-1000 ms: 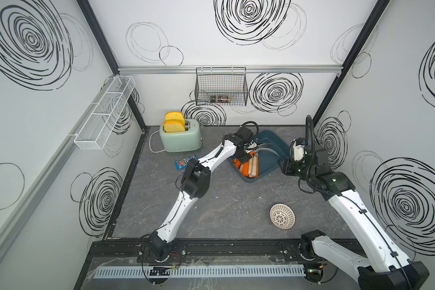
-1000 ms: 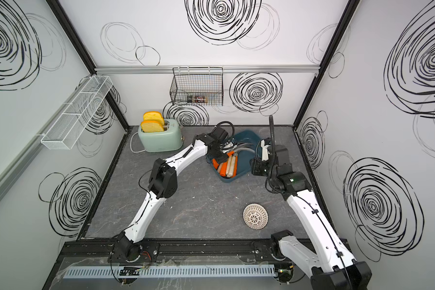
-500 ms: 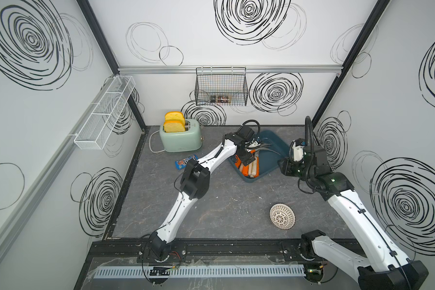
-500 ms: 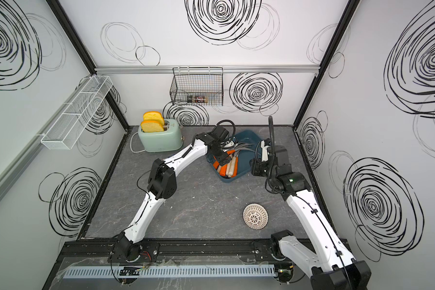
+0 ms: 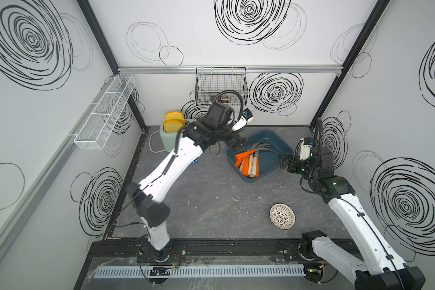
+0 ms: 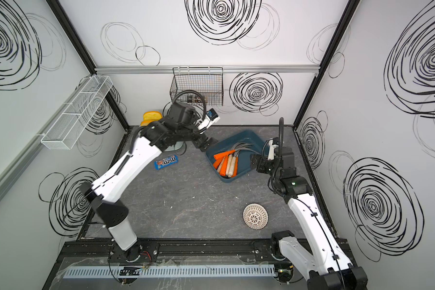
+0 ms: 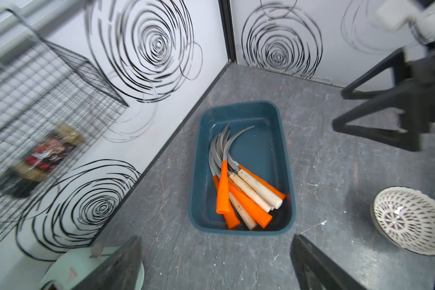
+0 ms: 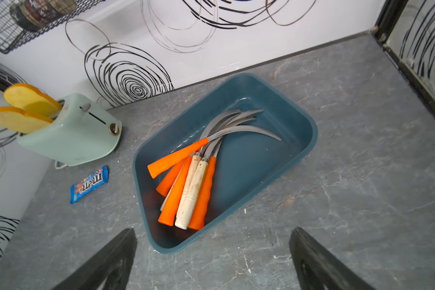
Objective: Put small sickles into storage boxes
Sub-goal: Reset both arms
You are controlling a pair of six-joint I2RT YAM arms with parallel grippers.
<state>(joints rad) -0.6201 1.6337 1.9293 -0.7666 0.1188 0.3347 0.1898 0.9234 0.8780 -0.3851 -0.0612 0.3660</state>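
Small sickles [image 7: 239, 190]: thin curved grey blades, orange and pale wooden handles. They lie bundled and overlapping inside the dark teal storage box [image 7: 259, 150], handles at its nearer end and blades fanned toward its farther end. The box sits askew on the tabletop [image 5: 211, 198], toward the far right corner.

Left gripper [image 5: 234, 144]: jaws spread wide, nothing between them, swinging up well above the box.

Right gripper [image 5: 284, 162]: jaws spread wide, empty, just beside the box's right side.

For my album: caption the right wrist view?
Small sickles heaped in a teal tray, mint toaster and candy packet nearby.
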